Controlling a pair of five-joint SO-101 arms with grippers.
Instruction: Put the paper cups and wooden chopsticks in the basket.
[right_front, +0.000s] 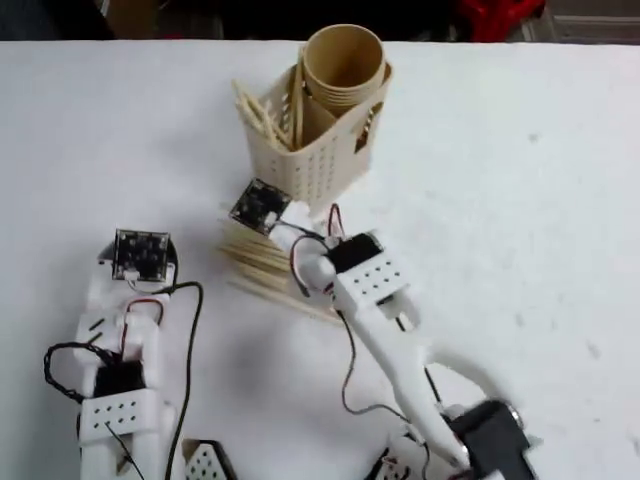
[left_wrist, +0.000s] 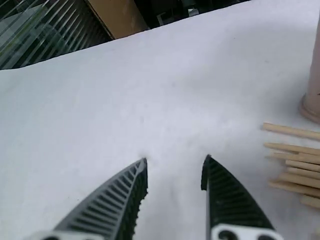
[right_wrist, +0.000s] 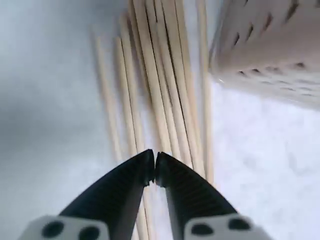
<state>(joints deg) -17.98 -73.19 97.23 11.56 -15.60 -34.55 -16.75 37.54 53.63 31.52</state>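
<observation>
Container: cream perforated plastic basket (right_front: 320, 165), upper centre, held brown paper cups (right_front: 345, 60).
Loose: pale wooden chopsticks (right_front: 262, 268), centre frame.
Left gripper (left_wrist: 175, 160): jaws parted.
Right gripper (right_wrist: 154, 160): closed above them.

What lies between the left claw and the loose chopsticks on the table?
Bare table: the left wrist view shows white surface from the open left claw to the chopsticks.

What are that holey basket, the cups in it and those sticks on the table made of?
The basket looks like cream moulded plastic: smooth, matte walls with neat rows of slots. The cups look like tan paper, thin-rimmed and dull, stacked in one another. The sticks seem to be pale bare wood, unvarnished, though no grain shows clearly.
</observation>
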